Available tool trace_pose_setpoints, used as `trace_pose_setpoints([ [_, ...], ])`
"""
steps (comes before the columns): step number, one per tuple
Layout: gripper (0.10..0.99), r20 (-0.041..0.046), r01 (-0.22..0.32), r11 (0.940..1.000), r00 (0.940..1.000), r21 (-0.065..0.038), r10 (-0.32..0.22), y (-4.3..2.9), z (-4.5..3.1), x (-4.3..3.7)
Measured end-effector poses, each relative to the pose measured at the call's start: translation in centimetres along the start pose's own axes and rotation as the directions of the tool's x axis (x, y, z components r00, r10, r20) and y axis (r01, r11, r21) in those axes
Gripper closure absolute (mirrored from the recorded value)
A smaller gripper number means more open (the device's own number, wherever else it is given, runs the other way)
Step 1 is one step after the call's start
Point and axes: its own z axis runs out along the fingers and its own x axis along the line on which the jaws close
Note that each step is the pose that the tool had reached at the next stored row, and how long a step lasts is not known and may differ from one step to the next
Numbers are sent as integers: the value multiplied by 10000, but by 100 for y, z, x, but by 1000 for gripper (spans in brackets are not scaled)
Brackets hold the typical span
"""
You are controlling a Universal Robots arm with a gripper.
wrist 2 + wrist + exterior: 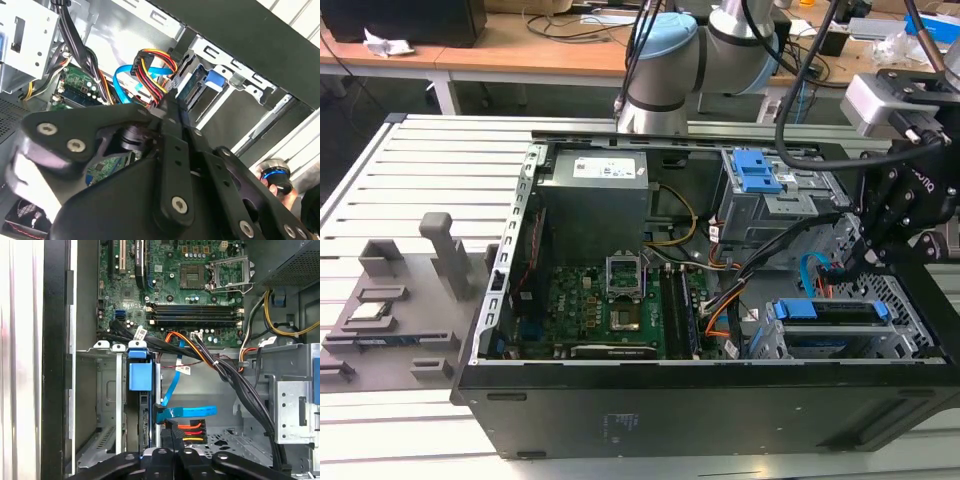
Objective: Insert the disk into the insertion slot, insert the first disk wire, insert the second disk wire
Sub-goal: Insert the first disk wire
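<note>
The disk (832,312), silver in a bright blue carrier (139,376), sits inside the insertion slot (905,300), a low perforated silver cage (102,390) at the exterior view's right. A flat blue disk wire (185,412) ends in a connector against the disk's rear edge. Just beside it is a second disk wire of red, orange and yellow strands (192,431). My gripper (172,436) is shut on its black connector, close to the disk's edge. In the second wrist view my gripper (167,107) pinches that connector in front of the disk (197,85). The arm's gripper (868,258) reaches down into the case.
A taller grey cage with blue latch tabs (760,178) stands behind the slot. A thick black cable bundle (240,385) runs past the gripper. The motherboard (610,310) and power supply (595,195) fill the case's left half. Grey fixtures (410,300) sit on the slatted table outside.
</note>
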Motion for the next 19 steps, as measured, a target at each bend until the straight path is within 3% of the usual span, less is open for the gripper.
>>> trace_pose_setpoints([
  [2,792,1,0,10000,10000,0,0,0,1,0],
  [4,792,-1,1,10000,10000,0,-1,0,2,0],
  [5,725,-11,0,10000,10000,1,0,-2,30,0],
  [10,725,-75,-3,10000,10000,2,3,-6,131,2],
  [13,725,-172,-8,10000,9999,5,8,-6,144,2],
  [18,737,-175,-8,10000,9998,5,8,-6,144,2],
  [19,871,-175,-8,10000,9998,5,8,-6,144,2],
])
